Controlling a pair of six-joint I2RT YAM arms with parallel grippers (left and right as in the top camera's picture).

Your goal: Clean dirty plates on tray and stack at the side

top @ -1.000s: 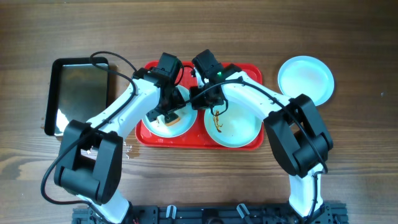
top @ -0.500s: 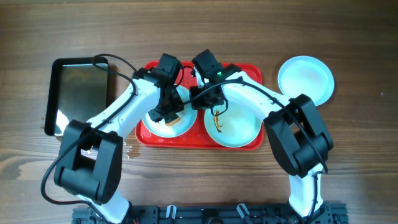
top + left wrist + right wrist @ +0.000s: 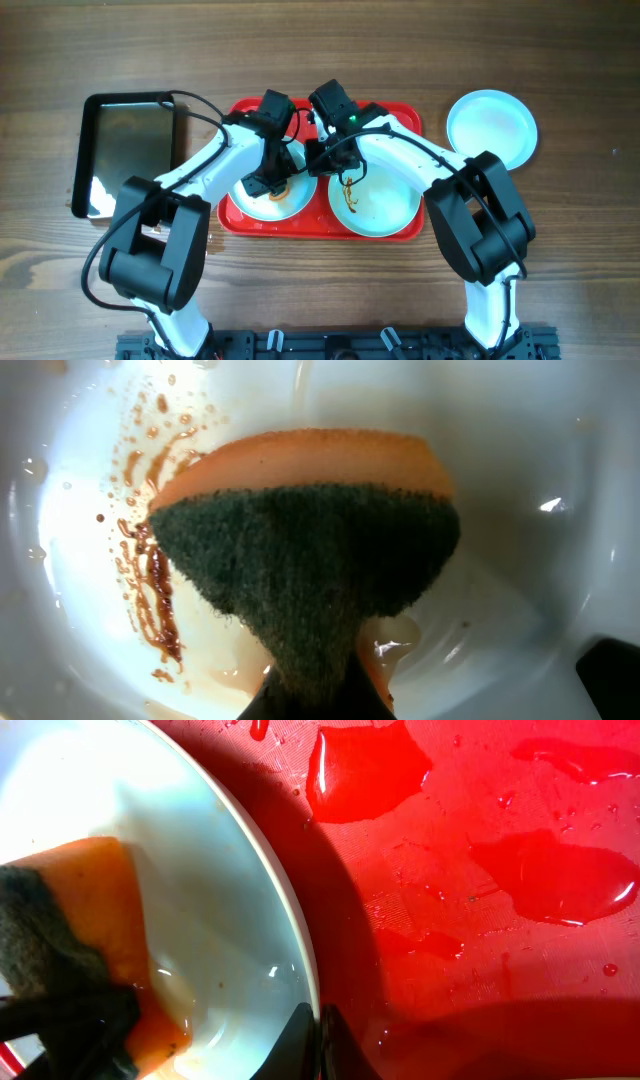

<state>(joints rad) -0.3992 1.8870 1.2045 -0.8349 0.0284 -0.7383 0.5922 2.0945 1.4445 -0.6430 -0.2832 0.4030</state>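
Wooden surface (image 3: 560, 250) carries the tray (image 3: 400, 117); on its left half the left jaws clamp a sponge (image 3: 310, 550) onto a smeared plate (image 3: 268, 207), right jaws pinching its rim; a clean plate (image 3: 490, 125) sits beyond the tray's right edge

left arm (image 3: 205, 167): white tube links between bulky, rounded black joint housings. right arm (image 3: 400, 150): same build, white over black. small green light (image 3: 352, 119) lit on the right wrist housing. thin black cable (image 3: 185, 97) loops free off the left arm; another lies along the right. right gripper (image 3: 317, 1042): dark, matte, tapering fingertips. black base rail (image 3: 350, 345) with clamps.
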